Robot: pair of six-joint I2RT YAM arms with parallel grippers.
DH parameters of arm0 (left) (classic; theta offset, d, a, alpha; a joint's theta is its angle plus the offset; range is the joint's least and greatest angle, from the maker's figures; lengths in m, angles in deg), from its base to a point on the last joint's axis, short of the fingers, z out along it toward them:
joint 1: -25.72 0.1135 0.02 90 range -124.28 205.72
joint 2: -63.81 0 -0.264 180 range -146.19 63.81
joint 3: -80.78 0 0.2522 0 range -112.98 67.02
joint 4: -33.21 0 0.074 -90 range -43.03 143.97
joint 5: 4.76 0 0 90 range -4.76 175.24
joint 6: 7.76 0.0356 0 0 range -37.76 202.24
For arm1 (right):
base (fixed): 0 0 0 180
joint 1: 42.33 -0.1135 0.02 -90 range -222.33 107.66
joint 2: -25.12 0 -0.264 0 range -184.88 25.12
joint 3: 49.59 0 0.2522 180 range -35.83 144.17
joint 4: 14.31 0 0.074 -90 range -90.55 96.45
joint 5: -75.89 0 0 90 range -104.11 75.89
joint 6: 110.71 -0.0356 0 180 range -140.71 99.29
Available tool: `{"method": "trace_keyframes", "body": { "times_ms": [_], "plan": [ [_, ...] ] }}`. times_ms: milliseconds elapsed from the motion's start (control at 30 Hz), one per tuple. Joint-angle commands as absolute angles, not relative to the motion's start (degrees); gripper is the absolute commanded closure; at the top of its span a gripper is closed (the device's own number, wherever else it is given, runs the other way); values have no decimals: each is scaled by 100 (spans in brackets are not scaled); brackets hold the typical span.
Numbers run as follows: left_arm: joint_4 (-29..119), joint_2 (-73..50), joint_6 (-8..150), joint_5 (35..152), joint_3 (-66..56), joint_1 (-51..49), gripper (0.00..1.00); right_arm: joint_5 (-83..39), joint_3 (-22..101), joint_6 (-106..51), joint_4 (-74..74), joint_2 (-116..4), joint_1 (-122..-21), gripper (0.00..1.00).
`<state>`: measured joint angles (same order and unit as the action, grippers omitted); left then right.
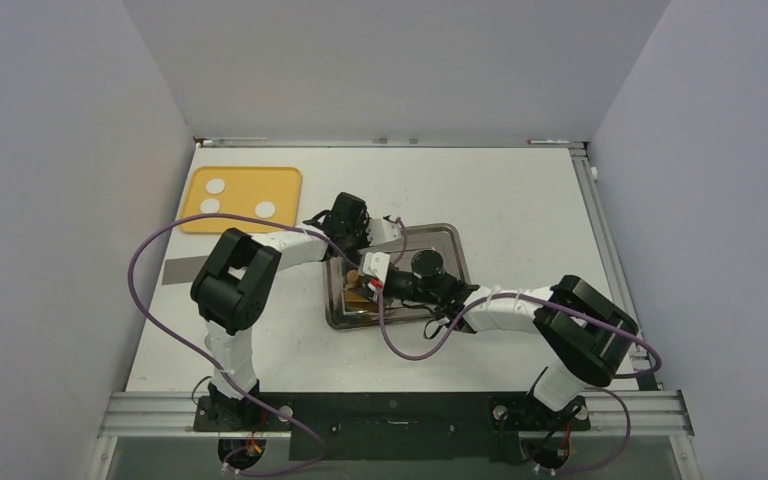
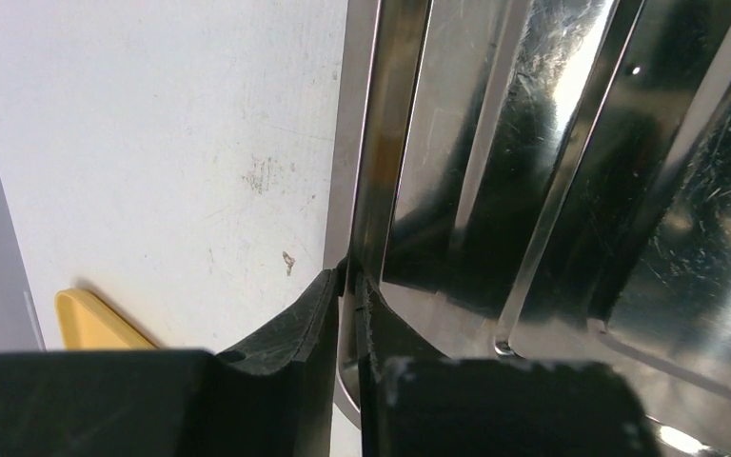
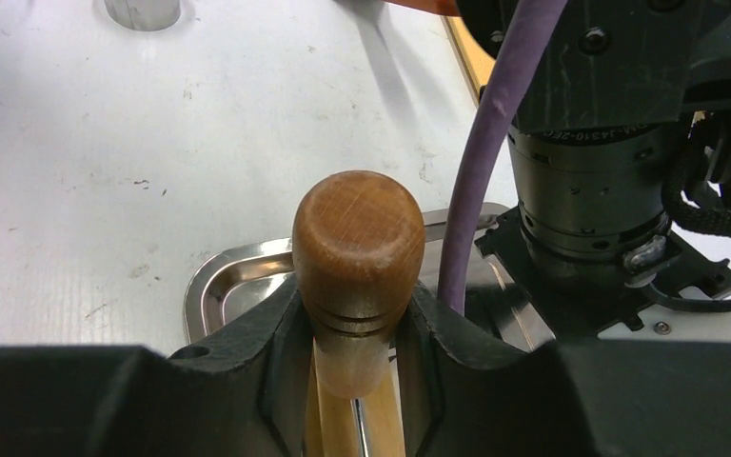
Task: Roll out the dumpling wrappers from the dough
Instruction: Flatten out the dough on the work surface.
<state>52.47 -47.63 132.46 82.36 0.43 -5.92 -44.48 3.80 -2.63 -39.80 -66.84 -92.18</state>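
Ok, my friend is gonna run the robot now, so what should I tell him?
Left gripper: shut on the rim of the shiny rectangular metal tray, mid-table.
Right gripper: shut on the brown wooden rolling pin at its rounded handle, over that tray.
Three small white round dough pieces lie on the flat yellow plastic tray, far left.
Done: pin gripped.
Left: no dough rolled yet, no wrapper in sight.

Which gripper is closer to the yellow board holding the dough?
Left. The left gripper pinches the metal tray at its left rim, the side facing the yellow board; the right gripper is farther off, over the tray, holding the rolling pin.
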Motion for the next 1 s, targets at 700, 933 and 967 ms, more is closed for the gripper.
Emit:
{"method": "trace_keyframes", "body": {
  "times_ms": [700,933,967],
  "plan": [
    [6156,-5168,13148,8703,259,-583,100,-4561,1182,49,-3656,-5692,-9154,92],
    [6142,-5168,13147,8715,260,-583,100,-4598,886,187,-4240,-6185,-8932,92],
    [6147,-5168,13146,8717,259,-583,100,-4494,829,272,-4262,-6290,-8922,92]
  ]
}}
